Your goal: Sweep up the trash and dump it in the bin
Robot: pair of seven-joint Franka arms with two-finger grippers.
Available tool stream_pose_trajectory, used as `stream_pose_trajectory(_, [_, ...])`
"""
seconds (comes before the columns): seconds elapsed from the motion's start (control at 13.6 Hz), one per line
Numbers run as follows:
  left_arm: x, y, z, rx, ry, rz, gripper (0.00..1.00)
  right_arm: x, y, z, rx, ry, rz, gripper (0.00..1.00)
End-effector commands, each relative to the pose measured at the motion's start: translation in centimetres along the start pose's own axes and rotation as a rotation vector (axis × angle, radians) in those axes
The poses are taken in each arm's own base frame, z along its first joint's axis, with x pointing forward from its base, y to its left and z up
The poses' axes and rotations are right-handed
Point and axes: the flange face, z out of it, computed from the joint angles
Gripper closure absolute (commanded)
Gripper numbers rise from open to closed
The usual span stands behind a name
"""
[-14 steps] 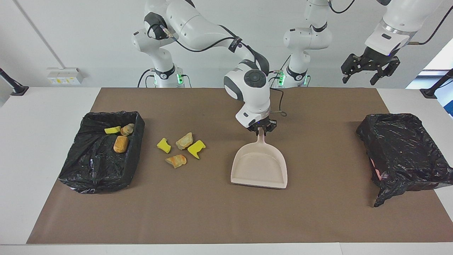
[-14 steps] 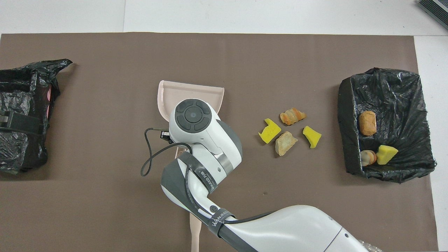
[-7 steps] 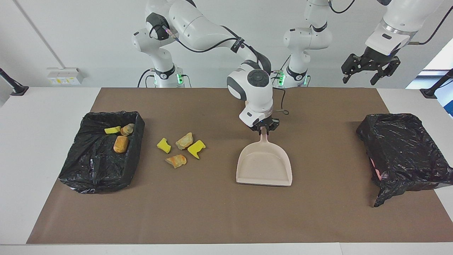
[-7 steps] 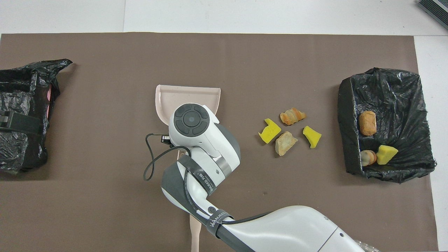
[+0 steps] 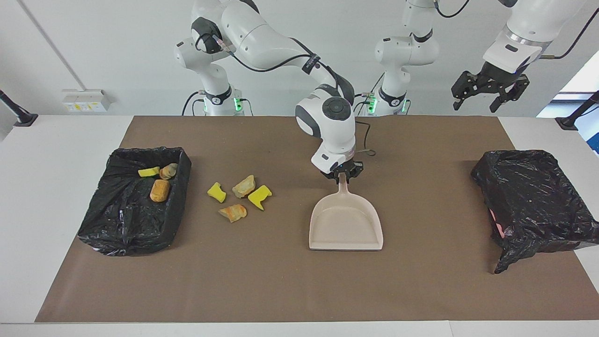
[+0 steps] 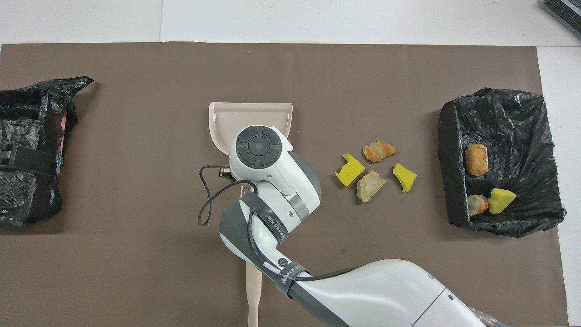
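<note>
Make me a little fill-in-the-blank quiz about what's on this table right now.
1. The right gripper is shut on the handle of the beige ____.
2. ____ scraps lie loose on the brown mat.
3. The bin at the right arm's end holds ____ scraps.
4. The left gripper hangs ____, holding nothing.

Missing words: dustpan; four; three; open

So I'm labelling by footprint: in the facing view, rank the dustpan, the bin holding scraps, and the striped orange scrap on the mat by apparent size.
1. Bin holding scraps, largest.
2. Dustpan, held at its handle by the shut right gripper.
3. Striped orange scrap, far the smallest.
</note>
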Motion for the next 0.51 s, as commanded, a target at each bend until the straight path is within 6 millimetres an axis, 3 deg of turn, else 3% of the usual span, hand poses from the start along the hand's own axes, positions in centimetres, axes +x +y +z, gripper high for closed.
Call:
stream_pose_trajectory(0.0, [-0.3, 0.2, -0.6, 0.009, 0.003, 0.005, 0.0, 0.5, -0.4, -0.1, 0.034, 0.029, -0.02, 0.57])
stream_pose_trajectory(0.07, [-0.4, 0.4, -0.7, 0.009, 0.006, 0.008, 0.0, 0.7, -0.5, -0.3, 0.043, 0.05, -0.03, 0.05])
stream_pose_trajectory(0.22, [-0.4, 0.4, -0.7, 0.009, 0.006, 0.008, 0.0, 0.7, -0.3, -0.6, 0.039, 0.049, -0.048, 0.0])
stream_pose_trajectory(0.44, [-0.4, 0.3, -0.7, 0.009, 0.004, 0.005, 0.0, 0.4, 1.1, -3.9, 0.004, 0.003, -0.033, 0.0])
